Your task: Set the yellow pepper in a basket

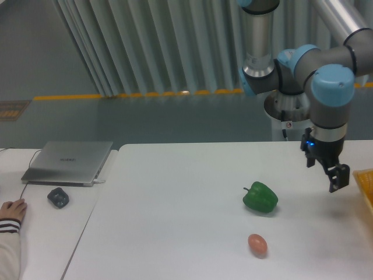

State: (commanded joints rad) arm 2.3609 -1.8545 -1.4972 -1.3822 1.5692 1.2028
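The yellow pepper is out of view. Only the edge of the yellow-orange basket (366,188) shows, at the right border of the table. My gripper (326,172) hangs well above the table, just left of the basket edge and right of the green pepper. Its dark fingers (339,177) stand apart with nothing between them.
A green bell pepper (260,197) lies on the white table (175,221), with a small reddish-orange egg-shaped thing (257,245) in front of it. On a side table at the left are a closed laptop (69,162), a dark mouse (57,197) and a person's hand (11,210).
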